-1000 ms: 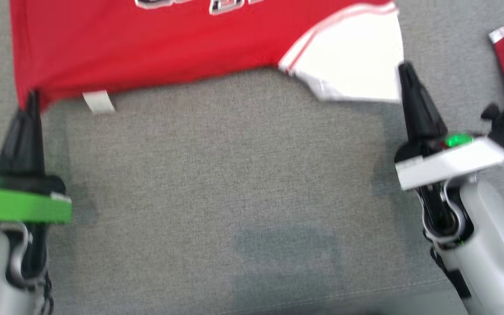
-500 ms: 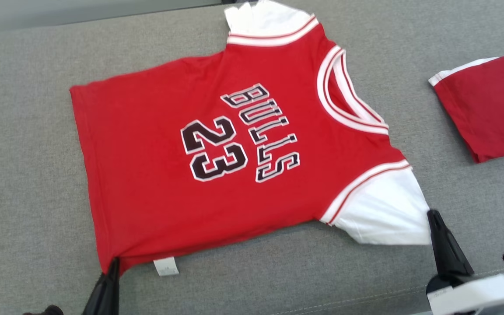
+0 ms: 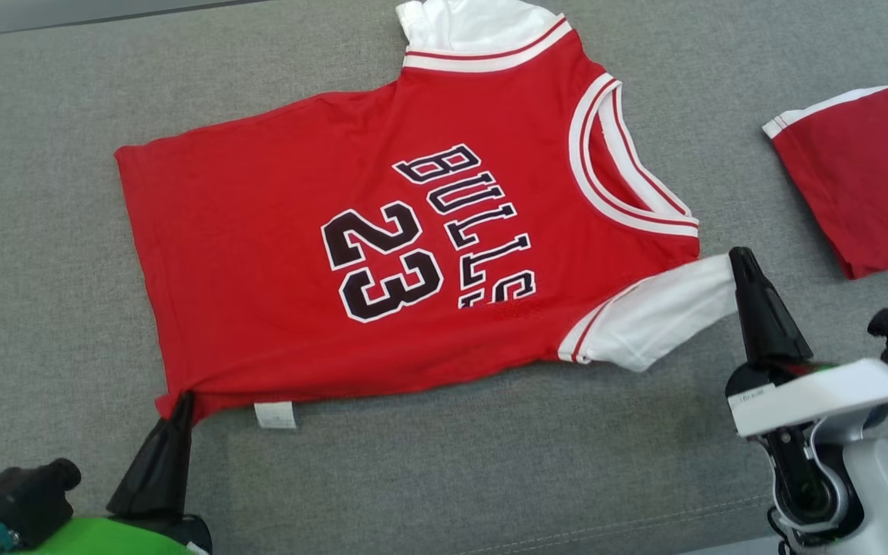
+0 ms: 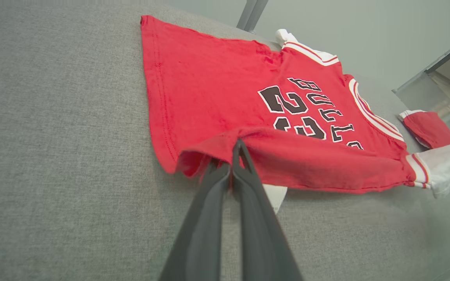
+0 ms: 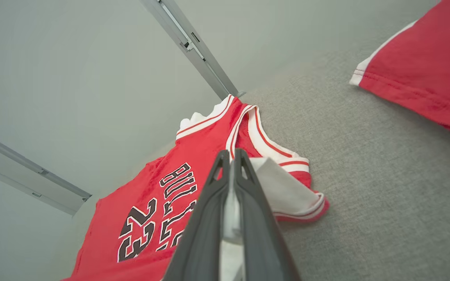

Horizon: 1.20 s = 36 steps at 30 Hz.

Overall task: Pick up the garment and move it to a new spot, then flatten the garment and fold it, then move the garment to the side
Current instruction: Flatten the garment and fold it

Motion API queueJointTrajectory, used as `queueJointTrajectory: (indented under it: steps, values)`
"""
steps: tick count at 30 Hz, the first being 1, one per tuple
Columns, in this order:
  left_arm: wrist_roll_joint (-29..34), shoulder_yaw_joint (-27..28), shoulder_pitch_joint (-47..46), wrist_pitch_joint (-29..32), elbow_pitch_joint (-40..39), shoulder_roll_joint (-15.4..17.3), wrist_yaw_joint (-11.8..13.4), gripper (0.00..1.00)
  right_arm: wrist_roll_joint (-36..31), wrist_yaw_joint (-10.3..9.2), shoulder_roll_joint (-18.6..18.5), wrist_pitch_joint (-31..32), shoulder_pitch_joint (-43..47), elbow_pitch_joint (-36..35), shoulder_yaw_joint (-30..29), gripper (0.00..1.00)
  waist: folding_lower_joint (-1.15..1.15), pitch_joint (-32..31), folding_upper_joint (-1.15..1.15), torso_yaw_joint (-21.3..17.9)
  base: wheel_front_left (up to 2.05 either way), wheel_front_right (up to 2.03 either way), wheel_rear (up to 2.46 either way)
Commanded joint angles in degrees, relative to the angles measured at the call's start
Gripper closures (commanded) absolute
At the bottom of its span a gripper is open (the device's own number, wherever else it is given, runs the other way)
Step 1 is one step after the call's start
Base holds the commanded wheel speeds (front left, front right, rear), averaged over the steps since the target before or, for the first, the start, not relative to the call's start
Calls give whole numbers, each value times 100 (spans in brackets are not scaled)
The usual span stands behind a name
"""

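At the left end of the grey fabric surface (image 3: 35, 270), a broad stretch of bare cloth is lying open between the left edge and the straight hem of the red jersey (image 3: 274, 254). The left gripper (image 3: 182, 401) is pinching the jersey's near hem corner with its fingers pressed together, and the left wrist view is showing that corner lifting off the cloth in a small fold. A white label (image 3: 275, 415) is poking out from under the near side seam just beside those fingers. The jersey is lying face up across the middle of the surface, hem toward the left edge and collar toward the right, its far sleeve (image 3: 475, 23) reaching almost to the far edge. A wide bare strip is running between the jersey and the near edge. The right gripper (image 3: 738, 254) is clamping the tip of the near white sleeve (image 3: 660, 308), pulling it up and sideways. Past a bare band, a second red garment (image 3: 860, 177) is lying folded against the right edge.
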Motion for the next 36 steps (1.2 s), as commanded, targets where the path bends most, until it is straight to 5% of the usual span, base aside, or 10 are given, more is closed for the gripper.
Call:
queueJointTrajectory:
  steps: [1, 14, 31, 32, 33, 34, 36]
  values:
    - [-117, 72, -224, 173, -76, 100, 59, 100, -37, 0, -11, 79, -326, 126, 17, 100, 1, 34, 28, 41, 0, 0, 0]
    - [-459, 75, -1704, 1166, 609, 270, 93, 100, -274, 0, 23, 179, -2307, 1853, 338, 100, 1, 175, 28, 188, 0, 0, 0]
    - [-611, -342, -2758, 1661, 1910, -31, -71, 100, -460, 0, -83, -504, -3872, 3975, 1188, 100, 1, 340, 28, 443, 0, 0, 0]
    - [-614, -338, -2775, 1660, 1976, -48, -47, 95, -476, 0, -87, -518, -3896, 4062, 1227, 96, 1, 335, 28, 440, 0, 0, 0]
    - [-640, -338, -2782, 1668, 2051, -64, -37, 64, -507, 0, -89, -544, -3920, 4136, 1289, 62, 1, 322, 28, 431, 0, 0, 0]
    - [-650, -336, -2782, 1650, 2091, -75, -49, 3, -538, 0, -103, -568, -3948, 4176, 1347, 4, 1, 313, 28, 422, 0, 0, 0]
    - [-677, -327, -2711, 1618, 2150, -88, -71, 0, -602, 0, -167, -614, -3969, 4250, 1449, 0, 1, 288, 28, 398, 0, 0, 0]
